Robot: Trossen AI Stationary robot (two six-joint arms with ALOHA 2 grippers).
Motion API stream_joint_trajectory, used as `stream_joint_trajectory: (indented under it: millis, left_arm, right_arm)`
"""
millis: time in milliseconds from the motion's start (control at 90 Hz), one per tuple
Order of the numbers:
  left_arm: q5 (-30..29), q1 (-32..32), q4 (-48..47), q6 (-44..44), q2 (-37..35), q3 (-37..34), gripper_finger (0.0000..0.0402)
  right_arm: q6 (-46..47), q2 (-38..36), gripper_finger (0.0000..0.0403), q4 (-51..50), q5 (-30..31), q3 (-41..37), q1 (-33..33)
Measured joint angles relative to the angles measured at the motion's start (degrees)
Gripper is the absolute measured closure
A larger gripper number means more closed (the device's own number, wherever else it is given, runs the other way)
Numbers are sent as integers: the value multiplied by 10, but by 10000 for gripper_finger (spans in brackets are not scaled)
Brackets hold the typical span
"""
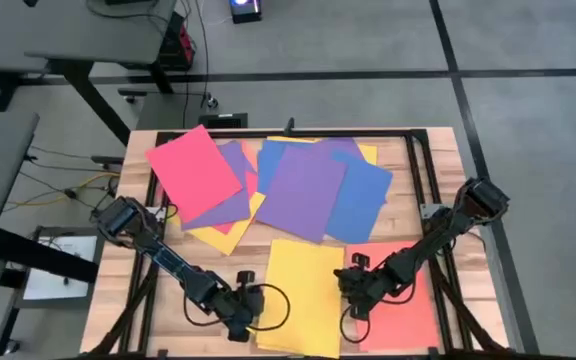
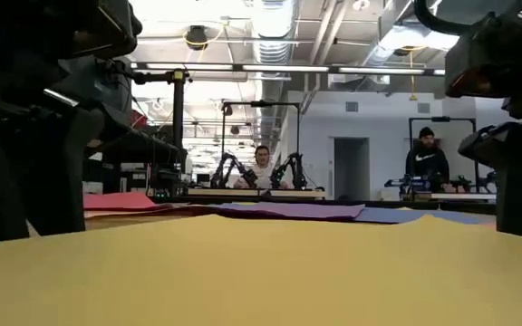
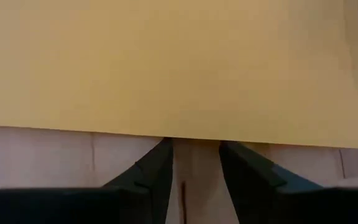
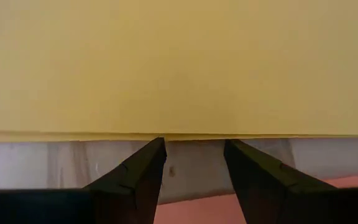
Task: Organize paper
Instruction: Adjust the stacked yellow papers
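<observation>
Our left gripper point(image 3: 194, 163) and right gripper point(image 4: 194, 158), both released, flank the yellow sheet point(image 1: 303, 295); uneven pushes could buckle it.

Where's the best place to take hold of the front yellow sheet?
Take the yellow sheet by its long side edges, thin and flat on the table. The left tool and right tool each already face one, fingers open with tips at the edge. Come in low, one finger sliding underneath.

1. a yellow sheet point(image 2: 261, 272) filled the foreground.
2. red point(image 2: 116, 201), purple point(image 2: 288, 210) and blue point(image 2: 424, 216) sheets lay behind it.
3. dark arms point(image 2: 34, 118) flanked both edges.
4. two people point(image 2: 262, 167) sat at far benches.
</observation>
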Motion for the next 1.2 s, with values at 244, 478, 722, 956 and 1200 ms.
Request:
stream_joint_trajectory:
  millis: [244,478,722,956,1200]
  left_arm:
    - [0,-14,5,-46,0,0,283]
    - [-14,-28,4,-78,0,0,283]
    - [-15,-23,5,-77,0,-1,283]
    - [-13,-22,16,-76,0,-1,283]
    - [7,-28,-46,-105,-17,-1,283]
  right_arm:
    - [-63,0,237,1,-4,0,-22]
    - [-91,0,237,18,1,0,-47]
    - [-89,0,237,18,1,0,-53]
    - [-89,0,237,21,0,0,-53]
    - [-88,0,237,20,-4,0,-53]
